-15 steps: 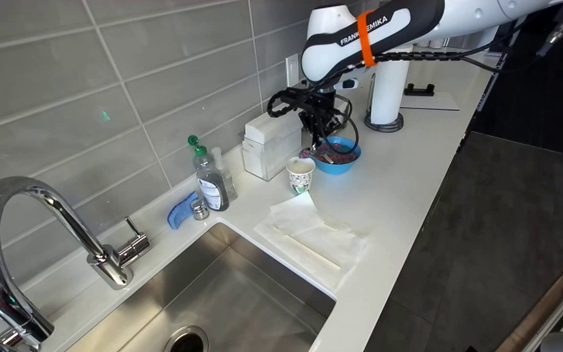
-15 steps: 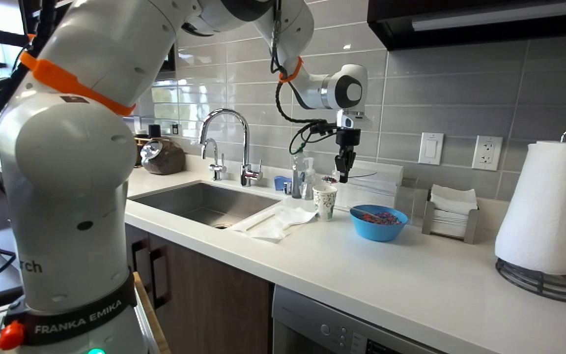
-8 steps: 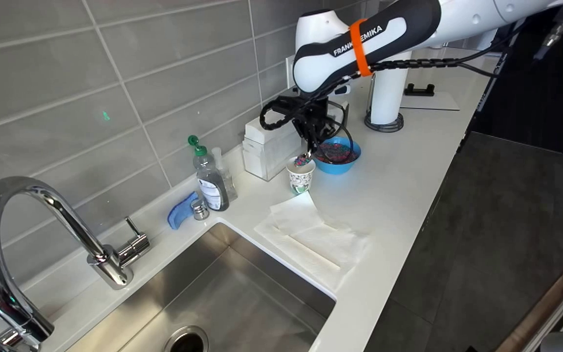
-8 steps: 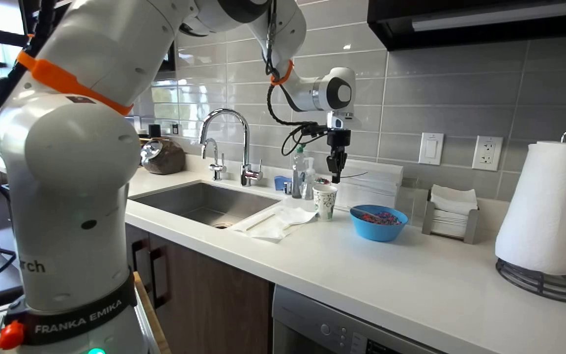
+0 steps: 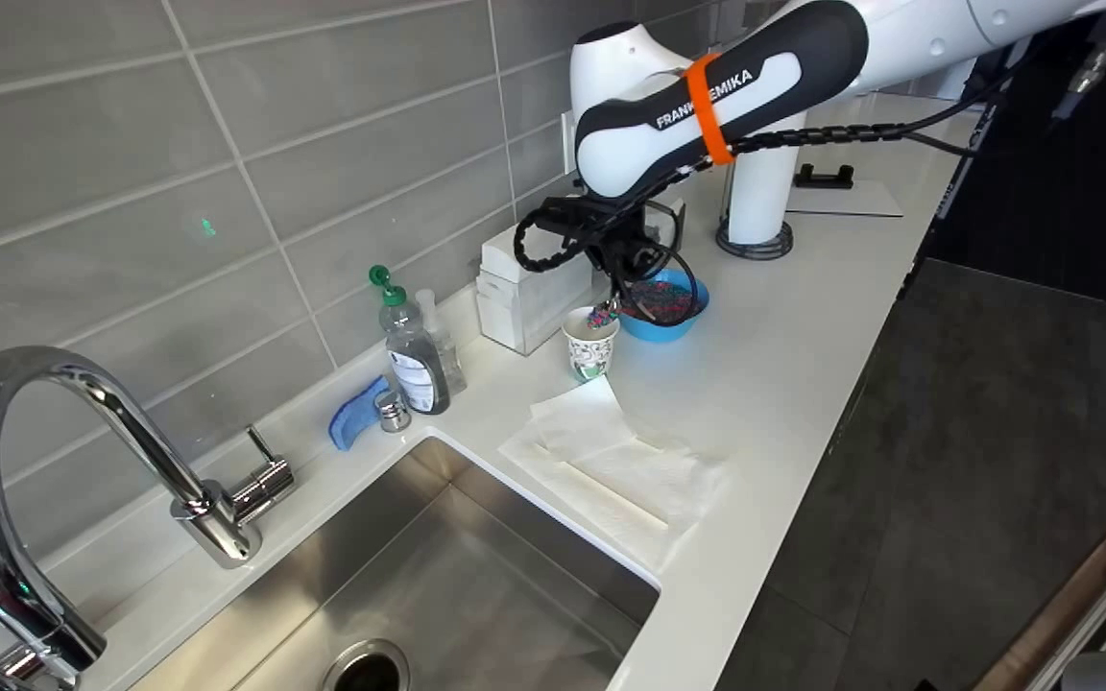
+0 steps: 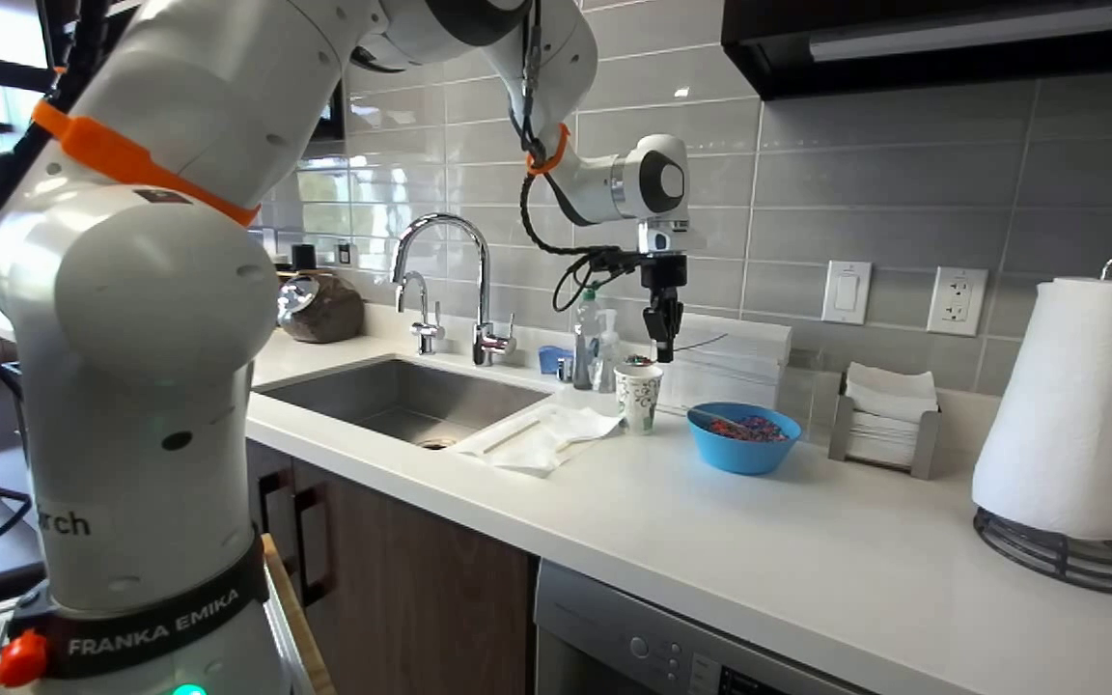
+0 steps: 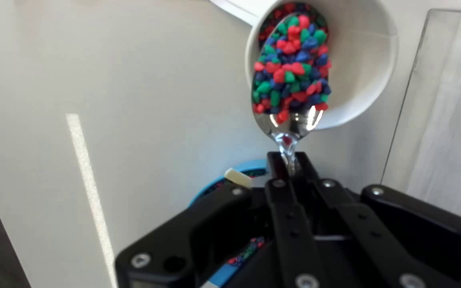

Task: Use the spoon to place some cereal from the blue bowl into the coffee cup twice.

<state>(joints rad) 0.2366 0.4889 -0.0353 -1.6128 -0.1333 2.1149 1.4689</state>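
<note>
My gripper [image 7: 290, 158] is shut on the metal spoon [image 7: 288, 128], with the handle pinched between its black fingers [image 7: 278, 166]. Red, green and blue bits of cereal [image 7: 292, 68] are heaped in the spoon's bowl, which hangs over the mouth of the coffee cup [image 7: 364, 80]. Below the spoon, more bits show inside the cup's far side. In both exterior views the cup [image 5: 590, 350] [image 6: 638, 396] stands upright on the counter, the heaped spoon at its rim. Close beside it is the blue bowl [image 6: 744, 454], holding cereal and a pale stick; in the wrist view my gripper partly hides it.
White boxes [image 5: 534, 297] stand by the wall behind the cup. A soap bottle [image 5: 416, 369] and the sink [image 5: 476, 585] lie to one side, with paper towels [image 5: 611, 461] spread nearby. A napkin holder [image 6: 884, 425] and a paper-towel roll [image 6: 1077, 415] are past the bowl.
My gripper has carried the loaded spoon a little further over the cup's mouth. Over the last half second it has shifted only slightly. Cup and bowl have stayed put.
</note>
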